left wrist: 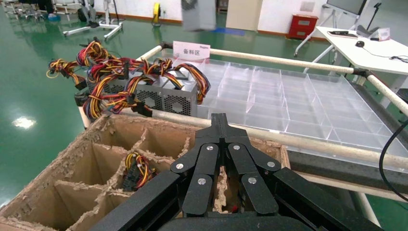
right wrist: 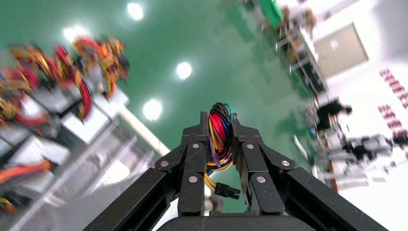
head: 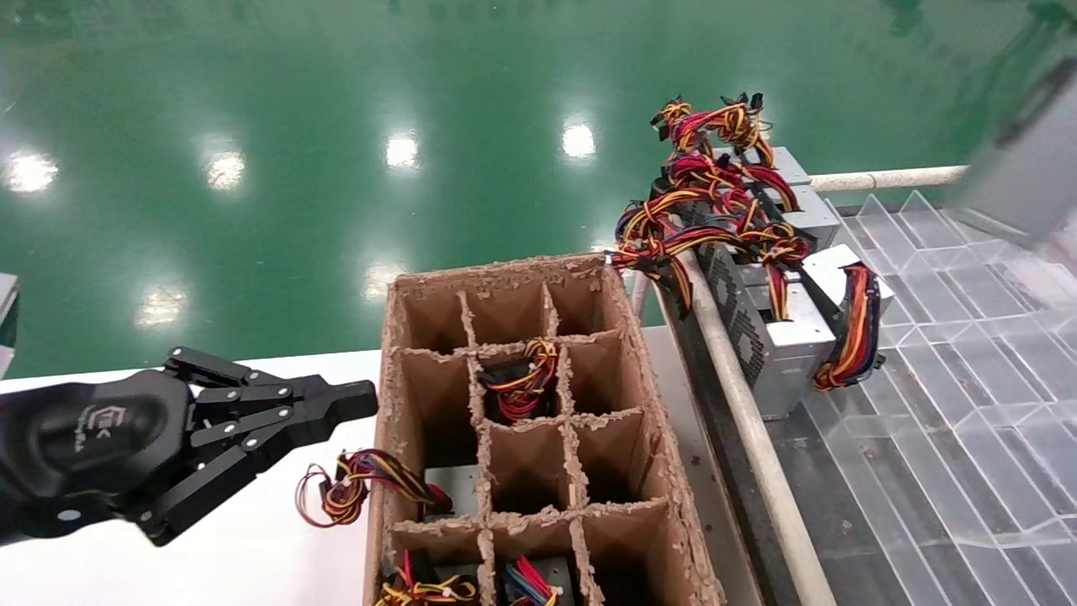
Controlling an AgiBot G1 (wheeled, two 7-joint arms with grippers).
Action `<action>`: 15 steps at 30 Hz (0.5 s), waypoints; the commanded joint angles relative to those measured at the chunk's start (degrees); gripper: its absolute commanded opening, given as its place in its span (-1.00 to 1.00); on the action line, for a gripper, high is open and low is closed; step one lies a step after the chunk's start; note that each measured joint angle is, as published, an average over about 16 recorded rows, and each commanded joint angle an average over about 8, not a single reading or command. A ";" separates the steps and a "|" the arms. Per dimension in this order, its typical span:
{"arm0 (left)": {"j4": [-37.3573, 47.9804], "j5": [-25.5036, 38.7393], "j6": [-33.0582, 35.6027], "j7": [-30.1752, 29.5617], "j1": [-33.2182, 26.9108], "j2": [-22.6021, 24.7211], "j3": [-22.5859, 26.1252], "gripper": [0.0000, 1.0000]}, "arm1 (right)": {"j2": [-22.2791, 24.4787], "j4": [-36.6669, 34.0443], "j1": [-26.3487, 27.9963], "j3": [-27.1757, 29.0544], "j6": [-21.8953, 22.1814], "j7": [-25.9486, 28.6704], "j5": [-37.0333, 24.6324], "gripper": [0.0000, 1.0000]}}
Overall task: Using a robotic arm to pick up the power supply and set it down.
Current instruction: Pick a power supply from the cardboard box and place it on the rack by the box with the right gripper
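Observation:
My right gripper (right wrist: 221,120) is shut on a bundle of red, yellow, purple and black wires (right wrist: 220,137) high above the green floor, and the right wrist view is smeared by motion. The wires belong to the power supply, whose silver-grey box shows as a blurred shape at the head view's upper right (head: 1014,181) and at the top of the left wrist view (left wrist: 198,14). It is in the air above the clear tray. My left gripper (head: 358,400) (left wrist: 220,120) is shut and empty, held beside the cardboard box's left wall.
A cardboard box (head: 644,379) with torn dividers holds several wired units in its cells. More identical units (head: 778,337) are piled at the far left corner of a clear compartment tray (head: 968,353). A pipe rail (head: 740,404) runs between box and tray.

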 commanded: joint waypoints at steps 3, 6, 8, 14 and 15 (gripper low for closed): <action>0.00 0.00 0.00 0.00 0.00 0.00 0.00 -1.00 | -0.72 -0.24 -2.68 -1.85 3.98 1.58 -6.17 -1.00; 0.00 0.00 0.00 0.00 0.00 0.00 0.00 -1.00 | -1.34 -1.11 -5.76 -3.04 6.90 2.08 -8.12 -1.00; 0.00 0.00 0.00 0.00 0.00 0.00 0.00 -1.00 | -2.05 -2.17 -7.81 -3.74 9.10 2.12 -9.05 -1.00; 0.00 0.00 0.00 0.00 0.00 0.00 0.00 -1.00 | -6.03 -8.49 -12.37 -5.34 15.19 0.43 -10.20 -1.00; 0.00 0.00 0.00 0.00 0.00 0.00 0.00 -1.00 | -6.88 -9.86 -12.86 -5.51 16.00 -0.15 -10.05 -1.00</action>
